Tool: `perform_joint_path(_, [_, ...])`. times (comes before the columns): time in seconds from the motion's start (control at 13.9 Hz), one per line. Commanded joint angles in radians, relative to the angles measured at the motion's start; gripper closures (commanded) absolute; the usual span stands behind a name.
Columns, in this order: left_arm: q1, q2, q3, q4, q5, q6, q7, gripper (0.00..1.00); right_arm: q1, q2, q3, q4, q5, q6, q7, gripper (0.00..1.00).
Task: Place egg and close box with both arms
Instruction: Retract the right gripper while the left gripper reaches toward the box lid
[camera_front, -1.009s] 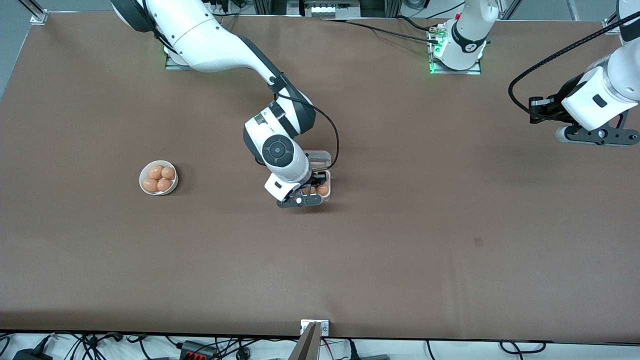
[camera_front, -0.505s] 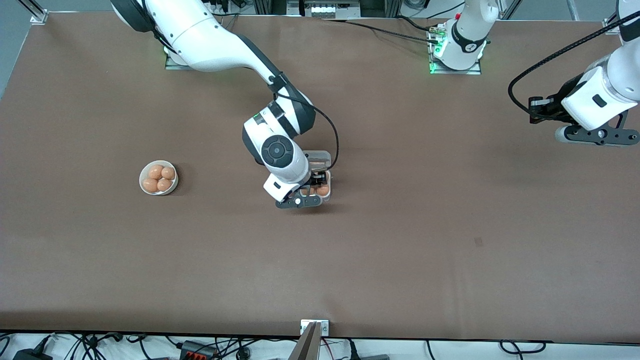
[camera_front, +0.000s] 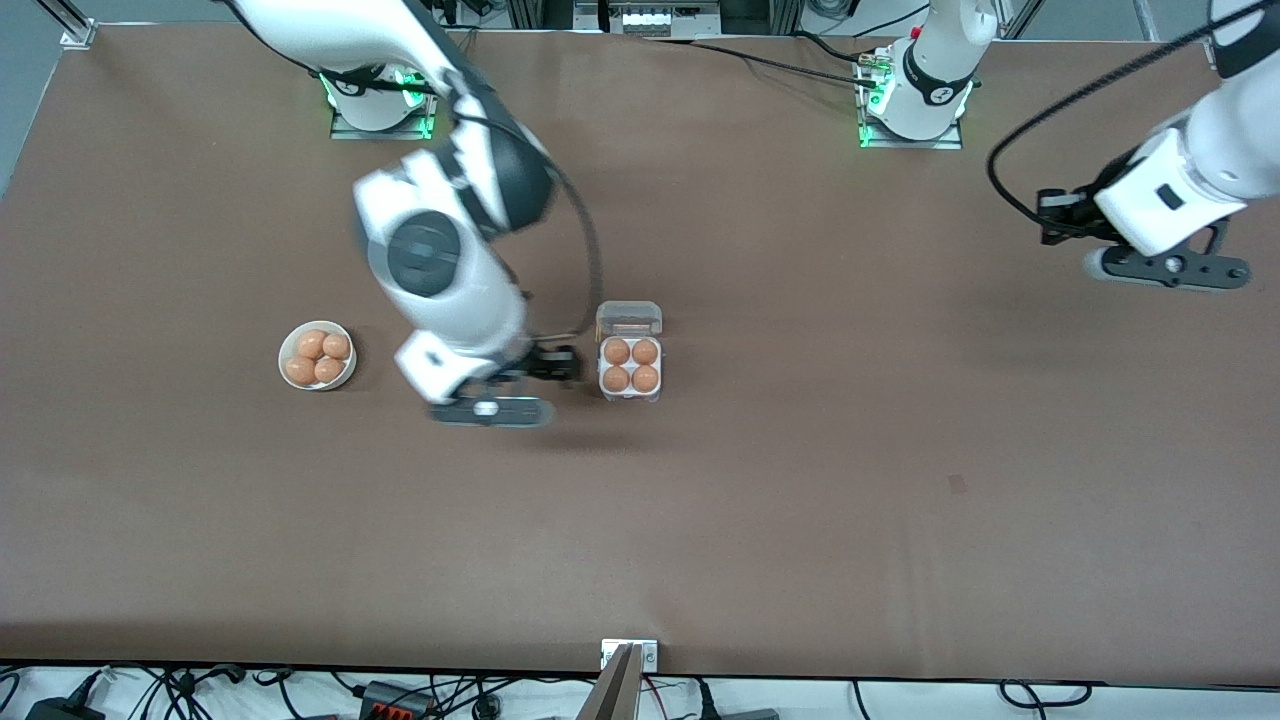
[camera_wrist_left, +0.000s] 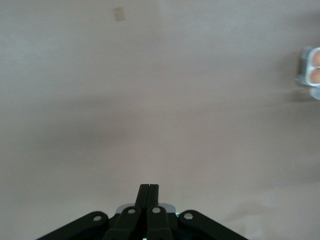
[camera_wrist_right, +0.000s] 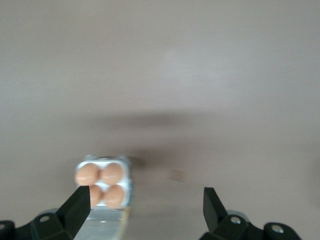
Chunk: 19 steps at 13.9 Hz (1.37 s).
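The box (camera_front: 630, 367) stands mid-table, its clear lid (camera_front: 629, 318) hinged open and lying flat on the side toward the arms' bases. Every cell holds a brown egg (camera_front: 617, 351). My right gripper (camera_front: 558, 365) hangs open and empty in the air just beside the box, toward the right arm's end. In the right wrist view the box (camera_wrist_right: 103, 184) shows by one finger (camera_wrist_right: 80, 206) of the open right gripper (camera_wrist_right: 146, 204). My left gripper (camera_front: 1048, 216) is shut and empty, up over the left arm's end; in its wrist view (camera_wrist_left: 148, 189) the box (camera_wrist_left: 312, 65) shows at the edge.
A round white bowl (camera_front: 284, 352) with several brown eggs sits toward the right arm's end of the table. A small dark mark (camera_front: 957, 484) lies on the brown tabletop, nearer the front camera, toward the left arm's end.
My right gripper has risen off the box and swung toward the bowl, uncovering the box with all cells filled. The left arm has shifted slightly toward the box.
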Motion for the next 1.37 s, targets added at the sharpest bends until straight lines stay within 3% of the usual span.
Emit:
perform_joint_path(0.0, [-0.014,0.009,-0.032,0.02,-0.051,-0.029,0.001,1.0,-0.063,-0.069,-0.044,-0.028,0.001,-0.043,-0.074,0.0])
perform_joint_path(0.14, [-0.02,0.012,-0.056,0.02,-0.057,-0.029,-0.032,1.0,-0.128,-0.097,-0.071,-0.028,0.001,-0.082,-0.114,0.0])
perform_joint_path(0.58, [-0.039,0.046,-0.173,0.02,-0.141,-0.024,-0.183,1.0,-0.369,-0.149,-0.07,-0.029,0.013,-0.103,-0.339,0.0])
perform_joint_path(0.79, [-0.063,0.076,-0.202,0.021,-0.141,-0.017,-0.218,1.0,-0.448,-0.264,-0.062,-0.104,0.002,-0.106,-0.361,0.0])
perform_joint_path(1.01, [-0.126,0.15,-0.207,0.11,-0.141,0.011,-0.325,1.0,-0.549,-0.31,-0.01,-0.118,-0.013,-0.164,-0.471,0.0])
perform_joint_path(1.3, [-0.276,0.254,-0.205,0.156,-0.128,0.063,-0.452,1.0,-0.549,-0.356,0.007,-0.15,-0.091,-0.231,-0.516,0.0])
